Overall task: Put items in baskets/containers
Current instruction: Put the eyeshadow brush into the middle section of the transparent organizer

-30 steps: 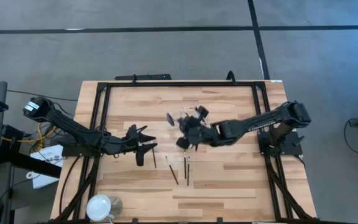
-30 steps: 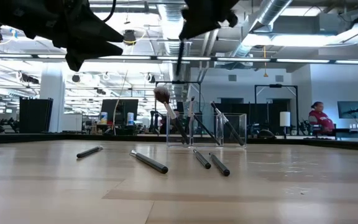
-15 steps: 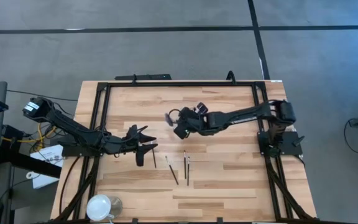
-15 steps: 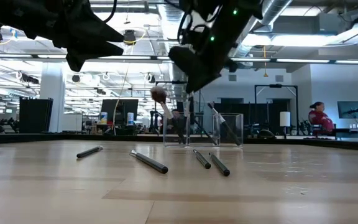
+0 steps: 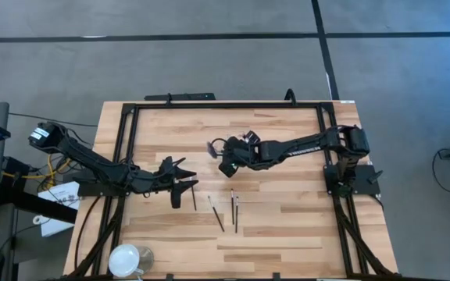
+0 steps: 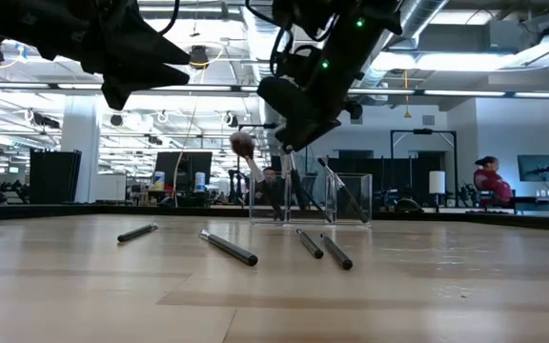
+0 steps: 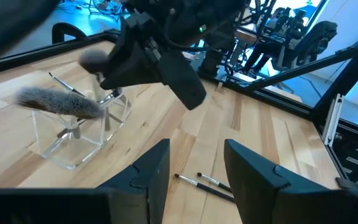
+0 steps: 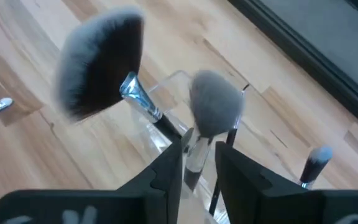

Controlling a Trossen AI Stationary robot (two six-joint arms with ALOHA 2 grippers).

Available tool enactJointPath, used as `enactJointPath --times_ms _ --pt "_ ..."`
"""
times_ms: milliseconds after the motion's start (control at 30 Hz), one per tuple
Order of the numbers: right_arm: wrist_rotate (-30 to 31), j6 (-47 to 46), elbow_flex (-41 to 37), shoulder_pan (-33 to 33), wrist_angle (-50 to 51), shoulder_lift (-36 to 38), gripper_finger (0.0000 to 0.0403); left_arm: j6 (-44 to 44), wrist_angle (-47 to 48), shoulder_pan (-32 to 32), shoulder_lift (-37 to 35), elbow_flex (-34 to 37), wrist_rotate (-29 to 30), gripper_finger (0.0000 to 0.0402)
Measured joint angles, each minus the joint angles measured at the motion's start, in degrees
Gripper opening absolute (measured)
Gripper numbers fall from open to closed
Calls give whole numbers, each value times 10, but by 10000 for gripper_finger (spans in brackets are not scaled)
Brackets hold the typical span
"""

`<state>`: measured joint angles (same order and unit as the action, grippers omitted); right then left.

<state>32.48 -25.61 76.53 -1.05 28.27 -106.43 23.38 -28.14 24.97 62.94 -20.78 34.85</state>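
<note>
Right gripper [image 5: 226,166] over clear container [image 6: 311,197], fingers narrowly parted around a grey-tipped brush [image 8: 213,112] going in. Risk: brush tips out, knocks container. Left gripper [image 5: 176,184] idle, fingers part open. Four brushes [image 5: 225,208] on tabletop [image 5: 287,218].

The right tool [image 6: 292,143] has swung over the clear tray [image 6: 351,198], lowering its brush [image 8: 213,112].
</note>
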Motion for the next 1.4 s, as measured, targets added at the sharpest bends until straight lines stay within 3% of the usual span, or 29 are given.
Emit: enactJointPath --times_ms 267,400,567,900,1200,1400 --pt "-26 -10 1 -58 2 13 131 43 2 5 31 0 -33 147" --pt "-64 -99 1 -104 20 23 145 68 4 6 76 0 -34 147" --pt "-70 -174 0 -161 64 23 150 76 0 -1 123 0 -32 147" --pt "-69 -328 -1 -242 63 0 137 129 33 -2 129 0 -37 147" --pt "-71 -339 0 -232 56 -45 136 262 202 -23 129 0 -6 147" --pt "-73 -298 0 -207 53 -42 130 284 203 -37 165 0 -6 147"
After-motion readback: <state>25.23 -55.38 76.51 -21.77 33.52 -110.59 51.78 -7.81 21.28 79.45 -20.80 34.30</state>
